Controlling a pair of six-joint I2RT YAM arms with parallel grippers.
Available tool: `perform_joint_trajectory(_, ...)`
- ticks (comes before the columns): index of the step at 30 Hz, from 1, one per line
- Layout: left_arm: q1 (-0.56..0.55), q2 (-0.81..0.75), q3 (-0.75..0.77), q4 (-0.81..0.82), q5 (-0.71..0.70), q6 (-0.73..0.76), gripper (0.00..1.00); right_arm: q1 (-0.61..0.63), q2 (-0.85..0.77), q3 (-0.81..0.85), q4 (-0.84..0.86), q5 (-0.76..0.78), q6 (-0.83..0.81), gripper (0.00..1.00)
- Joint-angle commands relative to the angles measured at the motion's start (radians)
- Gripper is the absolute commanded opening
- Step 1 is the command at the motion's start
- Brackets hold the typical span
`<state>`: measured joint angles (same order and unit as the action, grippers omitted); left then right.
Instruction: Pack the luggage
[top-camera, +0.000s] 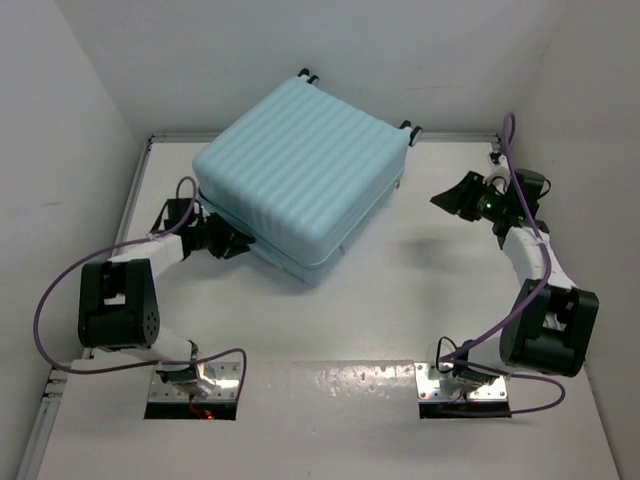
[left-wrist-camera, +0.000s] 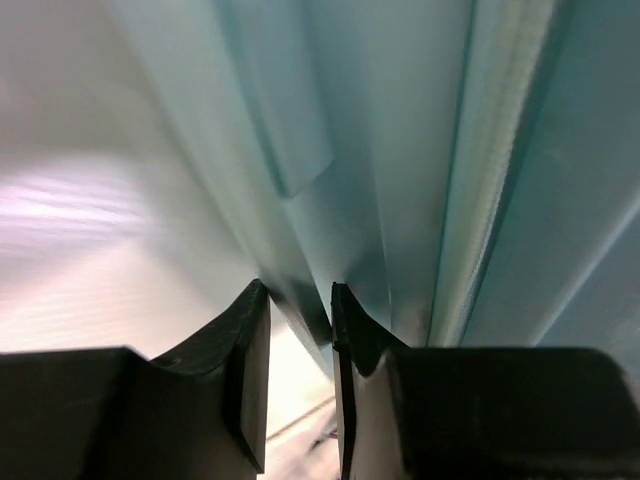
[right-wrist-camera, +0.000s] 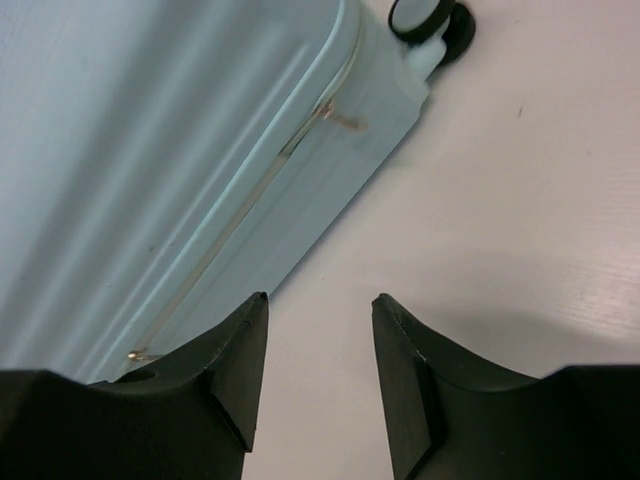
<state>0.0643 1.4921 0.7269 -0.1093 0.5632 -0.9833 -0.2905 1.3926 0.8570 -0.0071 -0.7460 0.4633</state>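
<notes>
The luggage (top-camera: 300, 170) is a pale blue ribbed hard-shell suitcase lying closed and flat at the back middle of the table. My left gripper (top-camera: 235, 243) is at its left side, low by the seam. In the left wrist view the shell (left-wrist-camera: 400, 150) fills the frame, and my left gripper (left-wrist-camera: 300, 290) has its jaws a narrow gap apart at the case's lower edge, with the edge held between them. My right gripper (top-camera: 450, 197) hovers to the right of the case. In the right wrist view it (right-wrist-camera: 320, 300) is open and empty over the table beside the case (right-wrist-camera: 150, 150).
The white table (top-camera: 400, 300) has a raised rim and white walls on three sides. Black-and-white wheels (top-camera: 410, 128) stick out at the case's back right corner, and one wheel (right-wrist-camera: 420, 18) shows in the right wrist view. Purple cables trail from both arms.
</notes>
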Motion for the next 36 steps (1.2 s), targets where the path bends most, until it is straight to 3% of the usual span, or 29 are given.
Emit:
perform_joint_trajectory(1,0.193,0.094,0.109,-0.172,-0.329,0.343,0.0,0.01,-0.018,-0.067,0.122,-0.027,-0.02,0.46)
perform_joint_trajectory(2,0.207,0.132,0.165,-0.228,-0.319,0.467,0.0,0.013,-0.026,-0.081,0.197,-0.03,-0.018,0.46)
perform_joint_trajectory(5,0.253,0.293,0.362,-0.393,-0.273,0.627,0.0,0.051,-0.02,-0.127,0.289,-0.029,-0.041,0.42)
perform_joint_trajectory(13,0.301,0.411,0.531,-0.431,-0.088,0.687,0.0,0.278,0.011,-0.216,0.495,0.02,-0.075,0.44)
perform_joint_trajectory(19,0.325,0.471,0.577,-0.443,-0.077,0.699,0.0,0.465,0.072,-0.256,0.633,0.262,-0.103,0.51)
perform_joint_trajectory(24,0.325,0.481,0.595,-0.443,-0.066,0.699,0.0,0.498,0.131,-0.248,0.676,0.431,-0.121,0.51)
perform_joint_trajectory(29,0.325,0.49,0.595,-0.452,-0.057,0.709,0.0,0.496,0.172,-0.231,0.72,0.476,-0.173,0.49)
perform_joint_trajectory(36,0.325,0.519,0.614,-0.452,-0.066,0.709,0.0,0.491,0.258,-0.173,0.798,0.36,-0.167,0.45)
